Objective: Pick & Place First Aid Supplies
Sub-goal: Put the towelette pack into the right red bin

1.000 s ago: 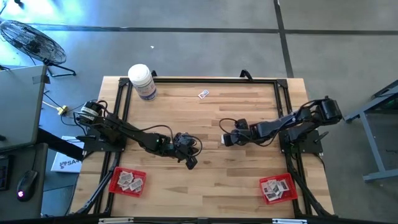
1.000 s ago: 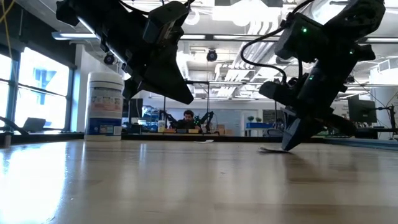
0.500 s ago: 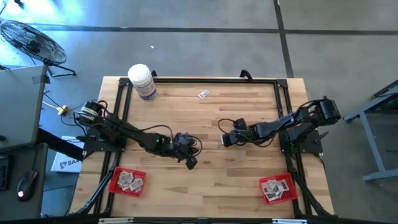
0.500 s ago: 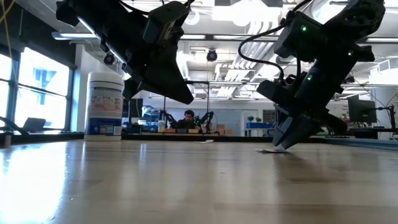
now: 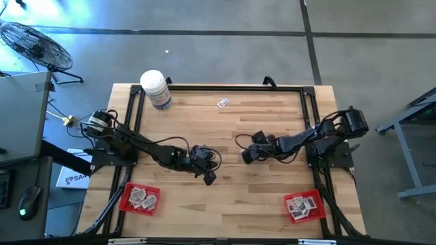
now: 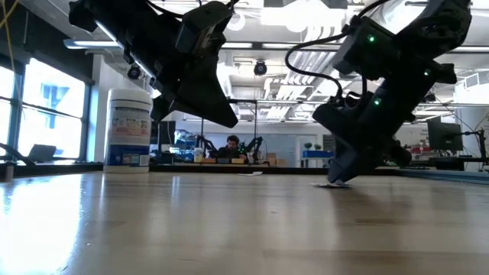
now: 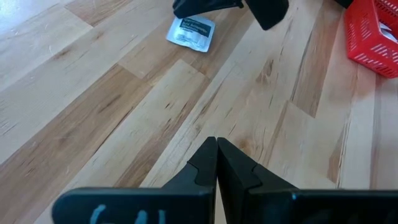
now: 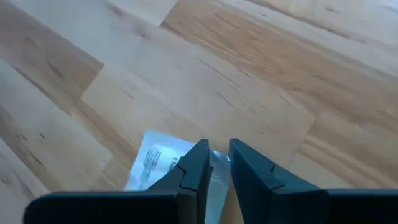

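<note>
My left gripper (image 7: 216,163) hangs pinched shut over bare boards, left of centre. My right gripper (image 8: 216,163) is down at mid-table, fingers slightly parted astride one edge of a white packet (image 8: 163,163) lying flat beneath them; this arm is far nearer.

The table (image 5: 225,129) is pale wood in long planks, smooth with a soft sheen and visible grain. A small packet (image 8: 163,163) lying on it looks like glossy, crinkled white foil or plastic film with dark print. The right tool (image 8: 214,163) has matt black plastic fingers. At five o'clock on the table, a red tray (image 5: 304,206) looks like moulded plastic mesh. At eleven o'clock, a white bottle (image 5: 156,89) looks like smooth plastic.
</note>
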You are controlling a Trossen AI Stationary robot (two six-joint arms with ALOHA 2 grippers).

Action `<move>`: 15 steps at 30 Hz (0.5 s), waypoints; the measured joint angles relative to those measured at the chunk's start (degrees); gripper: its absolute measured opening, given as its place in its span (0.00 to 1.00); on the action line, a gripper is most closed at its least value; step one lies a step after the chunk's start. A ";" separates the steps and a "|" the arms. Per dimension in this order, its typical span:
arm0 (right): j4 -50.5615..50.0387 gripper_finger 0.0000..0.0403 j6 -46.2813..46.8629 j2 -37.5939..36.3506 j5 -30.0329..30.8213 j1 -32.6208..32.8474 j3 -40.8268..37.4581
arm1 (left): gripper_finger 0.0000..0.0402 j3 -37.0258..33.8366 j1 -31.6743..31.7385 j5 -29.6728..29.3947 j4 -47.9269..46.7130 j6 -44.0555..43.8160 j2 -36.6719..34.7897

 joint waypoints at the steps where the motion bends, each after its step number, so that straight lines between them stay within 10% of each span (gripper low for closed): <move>1: -0.17 0.13 -0.94 0.02 0.22 0.39 -0.02 | 0.00 0.00 0.02 0.00 -0.04 0.01 0.00; 15: -2.81 0.00 -4.66 -5.31 -2.11 3.80 -0.44 | 0.00 0.00 0.02 0.00 0.00 0.00 0.00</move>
